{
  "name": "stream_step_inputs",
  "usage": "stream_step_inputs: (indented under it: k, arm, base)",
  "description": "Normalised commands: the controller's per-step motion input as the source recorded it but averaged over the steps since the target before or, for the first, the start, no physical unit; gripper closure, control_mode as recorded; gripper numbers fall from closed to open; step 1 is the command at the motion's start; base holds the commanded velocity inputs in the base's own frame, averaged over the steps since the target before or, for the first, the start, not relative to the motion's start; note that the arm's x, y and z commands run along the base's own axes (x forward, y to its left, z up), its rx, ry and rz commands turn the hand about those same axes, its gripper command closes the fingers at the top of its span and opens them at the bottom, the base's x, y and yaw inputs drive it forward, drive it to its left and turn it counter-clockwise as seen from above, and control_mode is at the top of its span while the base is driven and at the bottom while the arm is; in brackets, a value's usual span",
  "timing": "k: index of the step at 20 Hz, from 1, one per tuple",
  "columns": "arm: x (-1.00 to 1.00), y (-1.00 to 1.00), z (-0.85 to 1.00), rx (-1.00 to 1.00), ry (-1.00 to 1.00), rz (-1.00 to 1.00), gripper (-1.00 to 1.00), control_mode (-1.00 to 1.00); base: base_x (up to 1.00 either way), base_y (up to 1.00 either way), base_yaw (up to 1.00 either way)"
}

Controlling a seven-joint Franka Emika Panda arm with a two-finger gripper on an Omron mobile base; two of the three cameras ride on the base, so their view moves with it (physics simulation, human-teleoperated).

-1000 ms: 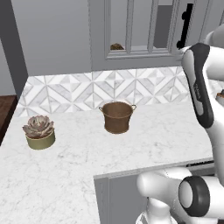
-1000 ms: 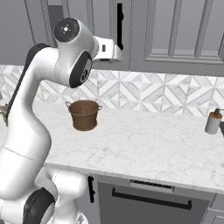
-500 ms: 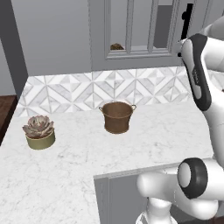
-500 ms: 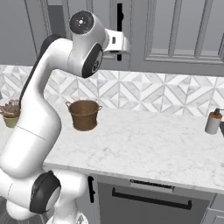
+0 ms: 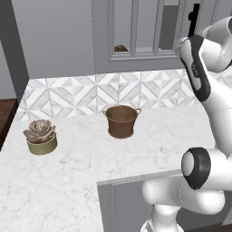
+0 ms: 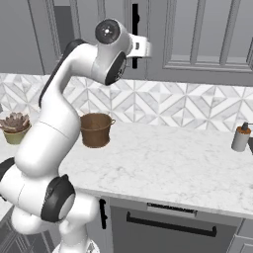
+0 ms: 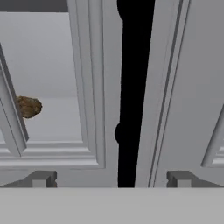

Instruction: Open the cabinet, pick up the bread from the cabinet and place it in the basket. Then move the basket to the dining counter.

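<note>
so the step in hand looks like the very first one: getting the cabinet (image 5: 136, 31) door open. the tool (image 7: 111, 179) is spread wide, nothing between its tips, and in the hand view the long black bar handle (image 7: 133, 87) runs straight up the middle between the two fingertips (image 7: 41, 178). that lineup is pretty much what you want, but i can't tell whether the tips are already past the bar or just short of it.

my take on doing it well: push in until the bar sits properly between the tips, then close on the lower part of the handle rather than the very end. i can't see hinges from here, so i'd pull gently at first and let the hand follow the door's arc instead of yanking straight back, otherwise the tips may slide off the bar. the door is shut as far as i can see, so nothing else can happen yet.

the bread (image 5: 120, 47) is sitting behind the glass on the cabinet shelf, off to the left of the handle, so the door has to swing wide enough to leave room to reach that side. the basket (image 5: 121, 121) waits upright on the worktop (image 5: 81, 167) below, roughly under the bread, with a potted succulent (image 5: 41, 136) well off to its left. in the right base view the arm is raised with the hand up at the handle.
</note>
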Motion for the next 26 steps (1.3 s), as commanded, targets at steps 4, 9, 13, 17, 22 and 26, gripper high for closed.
stream_step_inputs:
  k: [4, 9, 13, 17, 22, 26]
  arm:
    - [0.32, -0.1, 0.0, 0.07, -0.01, 0.0, -1.0, -1.0]
    - [0.21, -0.06, 0.0, 0.06, -0.06, 0.0, -1.0, -1.0]
    - [0.23, 0.0, 0.0, 0.02, -0.12, 0.0, -1.0, -1.0]
    - [0.52, 0.0, 0.0, 0.03, -0.06, 0.0, -1.0, -1.0]
    - [0.69, 0.0, 0.0, 0.03, 0.0, 0.0, -1.0, -1.0]
    - [0.5, 0.0, 0.0, 0.03, 0.0, 0.0, -1.0, -1.0]
  base:
    - [0.0, 0.0, 0.0]
    - [0.0, 0.0, 0.0]
    - [0.0, 0.0, 0.0]
    - [0.0, 0.0, 0.0]
    - [0.0, 0.0, 0.0]
    - [0.0, 0.0, 0.0]
